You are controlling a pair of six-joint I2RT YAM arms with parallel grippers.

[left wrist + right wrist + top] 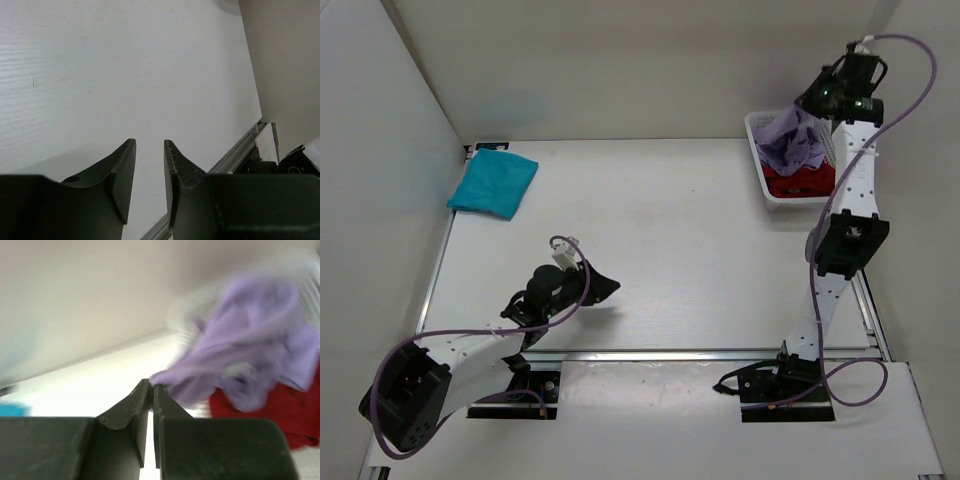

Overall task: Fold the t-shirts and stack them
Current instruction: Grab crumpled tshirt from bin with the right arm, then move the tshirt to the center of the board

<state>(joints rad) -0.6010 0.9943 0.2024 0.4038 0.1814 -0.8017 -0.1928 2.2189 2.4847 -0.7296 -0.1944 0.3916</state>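
You are at the step of taking the second shirt out of the basket [757,165]. The right gripper [151,385] reaches over the basket at the far right of the table [670,230]. Its jaws are pressed together, and they seem to pinch an edge of the purple shirt [250,355] at the very tips. The picture there is blurred, so I judge the hold to be thin.

The next move calls for lifting this shirt free and carrying it to the open middle of the table to spread it flat. Watch that the cloth does not slip out and that the basket does not come up with it.

The basket holds two shirts: the purple one on top, bunched up and hanging over the rim, and the red shirt [800,182] under it. The teal shirt [493,183] lies folded near the far left corner.

The left gripper [150,142] hangs over bare table with its jaws partly spread and nothing between them.
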